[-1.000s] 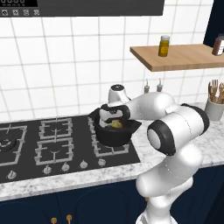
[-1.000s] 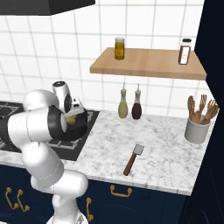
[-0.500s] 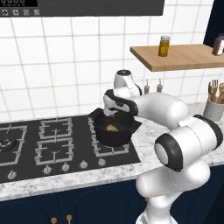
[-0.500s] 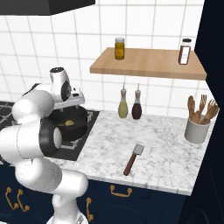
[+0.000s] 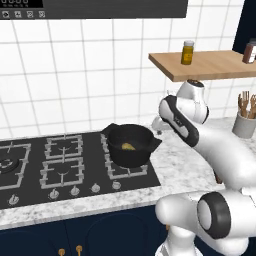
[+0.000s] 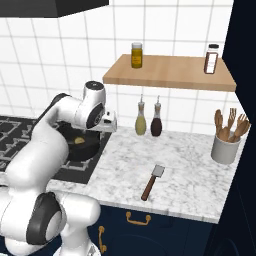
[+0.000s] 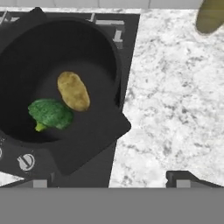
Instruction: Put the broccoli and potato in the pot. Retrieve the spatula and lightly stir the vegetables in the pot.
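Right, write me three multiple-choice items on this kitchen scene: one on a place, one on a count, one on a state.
1. Where does the spatula lie?
A. In the pot
B. On the marble counter
C. On the wooden shelf

2. How many vegetables are in the pot?
A. One
B. Two
C. Four

3. How is the gripper?
A. Open, holding nothing
B. Shut on the potato
C. Shut on the spatula

Answers:
1 B: it lies flat on the counter, right of the stove.
2 B: the hand view shows the potato and the broccoli side by side on the pot's floor.
3 A: its fingertips stand wide apart in the hand view, with nothing between them.
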